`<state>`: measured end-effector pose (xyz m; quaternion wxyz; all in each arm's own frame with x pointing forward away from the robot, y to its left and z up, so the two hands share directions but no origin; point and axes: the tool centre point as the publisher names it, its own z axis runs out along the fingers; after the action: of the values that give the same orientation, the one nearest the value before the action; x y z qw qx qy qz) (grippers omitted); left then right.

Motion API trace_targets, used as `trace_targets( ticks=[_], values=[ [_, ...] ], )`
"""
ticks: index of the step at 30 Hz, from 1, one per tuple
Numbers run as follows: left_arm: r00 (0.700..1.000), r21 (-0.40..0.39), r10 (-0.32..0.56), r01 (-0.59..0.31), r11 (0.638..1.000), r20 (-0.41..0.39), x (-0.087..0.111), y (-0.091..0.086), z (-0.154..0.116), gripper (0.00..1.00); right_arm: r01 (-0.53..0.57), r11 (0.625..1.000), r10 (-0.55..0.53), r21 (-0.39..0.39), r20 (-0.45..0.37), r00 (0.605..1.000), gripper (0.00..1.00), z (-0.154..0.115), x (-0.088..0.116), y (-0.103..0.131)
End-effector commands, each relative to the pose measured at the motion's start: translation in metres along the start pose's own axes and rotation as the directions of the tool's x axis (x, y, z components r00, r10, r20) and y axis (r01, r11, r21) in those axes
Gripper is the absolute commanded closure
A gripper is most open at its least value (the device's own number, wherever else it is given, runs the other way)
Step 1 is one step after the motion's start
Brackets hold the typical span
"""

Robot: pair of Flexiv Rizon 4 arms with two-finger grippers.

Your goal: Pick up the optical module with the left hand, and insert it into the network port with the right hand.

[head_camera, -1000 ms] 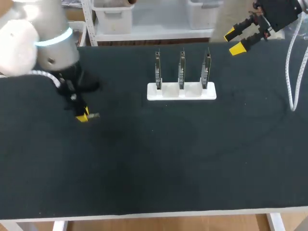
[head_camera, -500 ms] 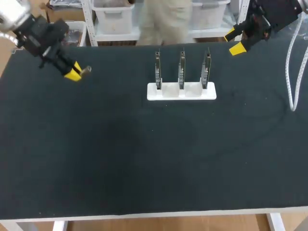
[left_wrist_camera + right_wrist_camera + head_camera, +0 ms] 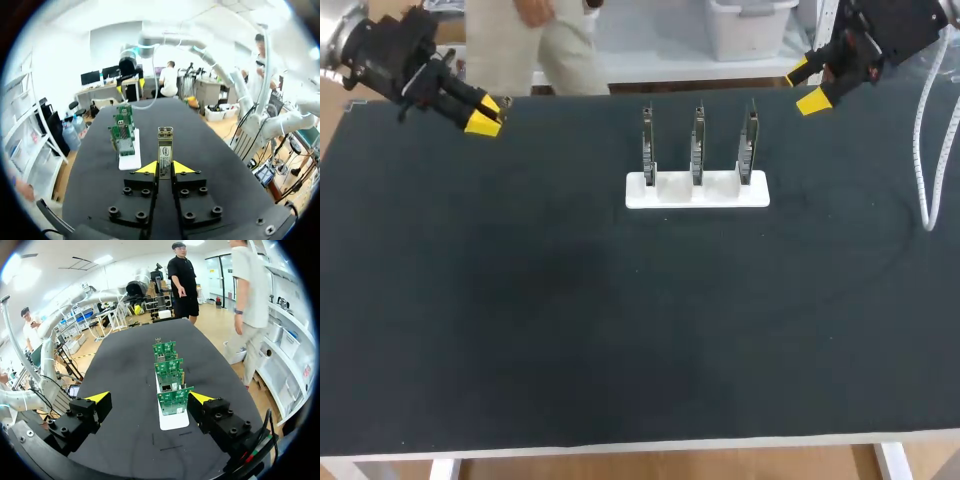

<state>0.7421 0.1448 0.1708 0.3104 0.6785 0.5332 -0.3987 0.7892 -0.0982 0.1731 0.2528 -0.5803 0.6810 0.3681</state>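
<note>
The table point(image 3: 620, 330) has a dark, matte top. Near the middle of its far edge stands a white holder point(image 3: 697, 190) with three green circuit boards point(image 3: 698, 145) upright in a row. The left gripper point(image 3: 165, 167) hangs above the far left corner. Its yellow tips are almost together, pinching the optical module point(image 3: 165, 147) from two sides, and the module sticks out ahead of the fingers. The right gripper point(image 3: 805, 85) is at the far edge, to the right of the boards, with its fingers spread wide and nothing between them.

Left gripper point(image 3: 483, 113) hovering at ten o'clock, pinching the optical module point(image 3: 165, 142); right gripper point(image 3: 805, 86) hanging agape at two o'clock.
</note>
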Motion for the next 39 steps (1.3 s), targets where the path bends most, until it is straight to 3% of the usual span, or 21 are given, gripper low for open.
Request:
trace_targets(
  ticks=[1, 2, 22, 30, 37, 39],
  values=[
    [0.998, 0.024, -0.053, 0.054, 0.998, -0.042, 0.006, 0.008, 0.000, 1.00, 0.000, 1.000, 0.000, 0.007, 0.001, 1.000, 0.00, 0.000, 0.000, 0.003],
    [0.996, 0.023, -0.046, 0.048, 0.999, -0.075, 0.006, 0.007, 0.001, 1.00, 0.000, 1.000, 0.000, 0.007, 0.001, 1.000, 0.00, 0.000, 0.000, 0.003],
    [0.996, 0.023, -0.046, 0.048, 0.999, -0.075, 0.006, 0.007, 0.001, 1.00, 0.000, 1.000, 0.000, 0.007, 0.001, 1.000, 0.00, 0.000, 0.000, 0.003],
    [0.992, -0.039, 0.080, -0.077, 0.996, 0.095, -0.041, 0.032, 0.016, 1.00, 0.000, 1.000, 0.000, 0.007, 0.001, 1.000, 0.00, 0.000, 0.000, 0.003],
    [0.948, -0.077, 0.125, -0.107, 0.991, 0.292, -0.083, 0.057, 0.034, 1.00, 0.000, 1.000, 0.000, 0.007, 0.001, 1.000, 0.00, 0.000, 0.000, 0.003],
    [0.943, -0.091, 0.140, -0.118, 0.989, 0.302, -0.096, 0.061, 0.038, 1.00, 0.000, 1.000, 0.000, 0.007, 0.001, 1.000, 0.00, 0.000, 0.000, 0.003]
  ],
)
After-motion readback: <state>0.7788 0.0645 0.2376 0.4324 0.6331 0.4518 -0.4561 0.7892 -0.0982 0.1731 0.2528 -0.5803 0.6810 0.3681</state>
